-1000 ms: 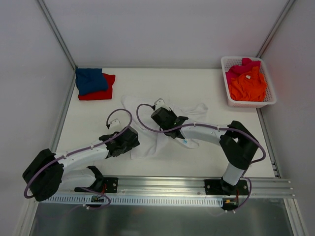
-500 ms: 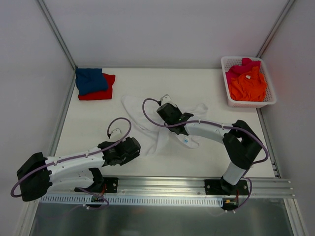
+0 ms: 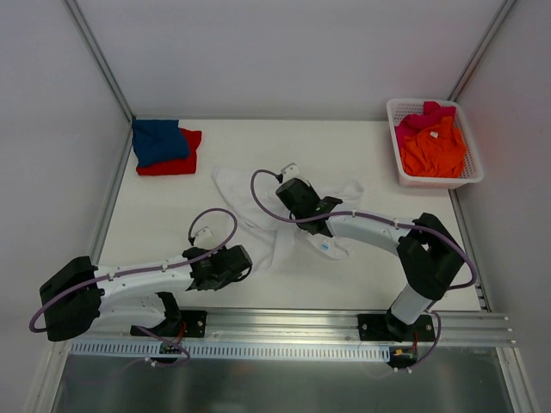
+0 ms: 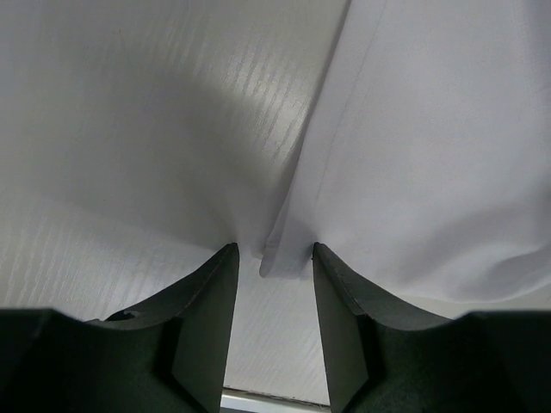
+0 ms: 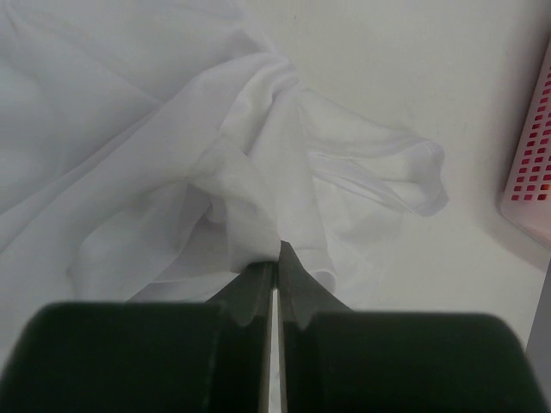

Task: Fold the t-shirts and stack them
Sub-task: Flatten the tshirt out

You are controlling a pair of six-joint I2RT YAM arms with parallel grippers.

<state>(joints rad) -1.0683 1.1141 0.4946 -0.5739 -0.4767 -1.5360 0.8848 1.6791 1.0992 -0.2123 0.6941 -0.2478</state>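
Observation:
The large white t-shirt [image 3: 237, 191] lies crumpled mid-table. My right gripper [image 3: 314, 213] is shut on a bunched fold of it [image 5: 172, 155], fingers [image 5: 297, 288] pressed together in the right wrist view. My left gripper [image 3: 244, 260] is open at the shirt's near edge; in the left wrist view a corner of the white cloth [image 4: 413, 155] lies between the fingertips [image 4: 215, 267], not pinched. The blue t-shirt [image 3: 157, 140] lies folded on the red one [image 3: 182, 163] at the far left. The orange [image 3: 435, 151] and pink [image 3: 422, 116] t-shirts lie in the basket.
The white lattice basket [image 3: 405, 176] stands at the far right corner and shows at the right edge of the right wrist view [image 5: 529, 172]. Metal frame posts and grey walls bound the table [image 3: 155, 215]. A rail runs along the near edge.
My left gripper has drawn back toward the near edge, now at the shirt's near hem. My right gripper moved slightly right with the cloth; the shirt's near-left part is narrower.

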